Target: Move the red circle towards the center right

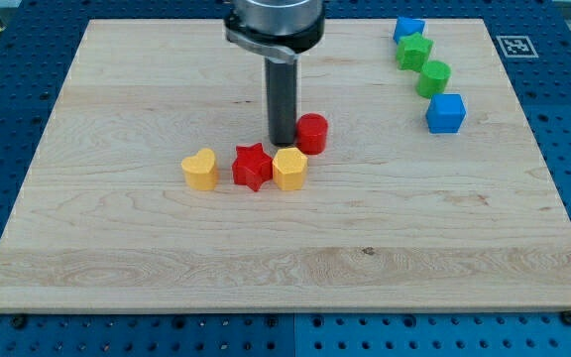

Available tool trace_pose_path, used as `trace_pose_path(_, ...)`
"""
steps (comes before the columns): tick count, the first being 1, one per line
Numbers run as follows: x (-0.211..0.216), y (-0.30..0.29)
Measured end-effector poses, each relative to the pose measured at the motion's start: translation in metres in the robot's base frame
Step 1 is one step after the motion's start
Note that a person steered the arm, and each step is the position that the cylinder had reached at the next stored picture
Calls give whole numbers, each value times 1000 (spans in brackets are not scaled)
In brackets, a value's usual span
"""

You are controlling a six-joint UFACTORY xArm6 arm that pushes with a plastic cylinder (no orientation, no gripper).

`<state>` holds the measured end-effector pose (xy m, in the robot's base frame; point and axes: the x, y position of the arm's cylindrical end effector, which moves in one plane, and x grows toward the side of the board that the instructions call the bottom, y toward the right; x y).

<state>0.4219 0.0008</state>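
- My tip (283, 140), the lower end of the straight dark rod, sits on the light wooden board (167, 268) just at the view's left of the red circle block (312, 132), touching it or very nearly so.
- No gripper on this rig, so nothing is clenched, released or grasped; the rod only pushes.
- Red circle block: near the board's middle, slightly toward the view's top of a row of three blocks.
- Row, from the view's left: yellow heart block (200, 169), red star block (253, 166), yellow hexagon block (289, 168). Star and hexagon touch; the heart stands just apart.
- My tip is directly above the hexagon in the view, close to it.
- View's top right, well apart from the tip: blue block (408, 28), green star-like block (413, 51), green rounded block (433, 77), blue cube (445, 113), in a curved line.
- Black-and-white marker tag (513, 45) at the board's top right corner.
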Motion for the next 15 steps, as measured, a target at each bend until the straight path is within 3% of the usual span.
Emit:
trace_pose_path(5,-13,121)
trace_pose_path(15,23,142)
